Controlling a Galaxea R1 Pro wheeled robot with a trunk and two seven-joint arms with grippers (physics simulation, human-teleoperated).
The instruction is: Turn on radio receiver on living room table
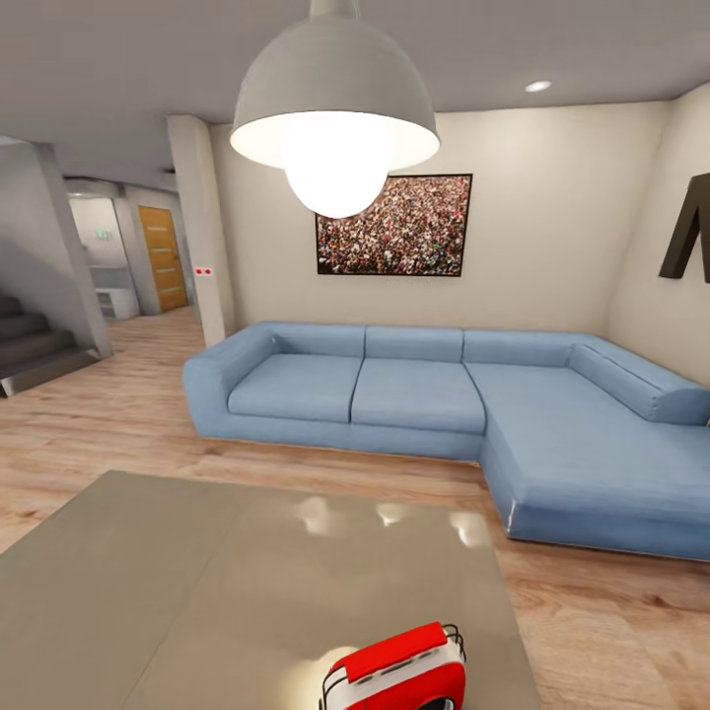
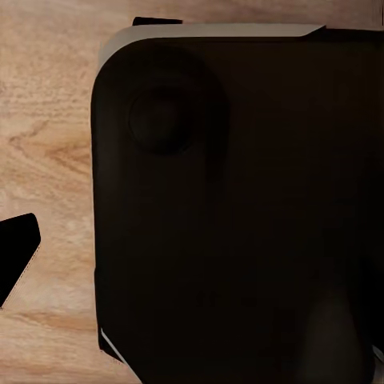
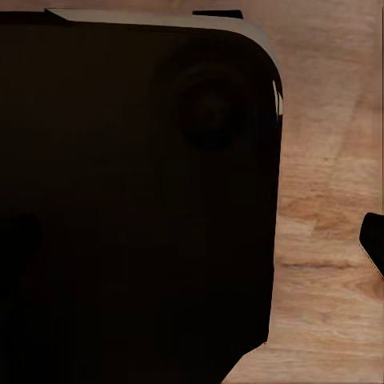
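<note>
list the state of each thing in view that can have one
pendant lamp: lit
ceiling spotlight: lit
radio: upright on the table's near edge, untouched
wooden door: shut
sofa: unoccupied

- Left wrist view: a dark, rounded-cornered body panel (image 2: 240, 224) of the robot lies under the camera, with a round recess near one corner.
- Same view: one black fingertip (image 2: 16, 256) juts in at the edge; the jaw state cannot be determined.
- Right wrist view: a matching dark panel (image 3: 136, 200); a black fingertip (image 3: 374, 240) at the edge, state undetermined.
</note>
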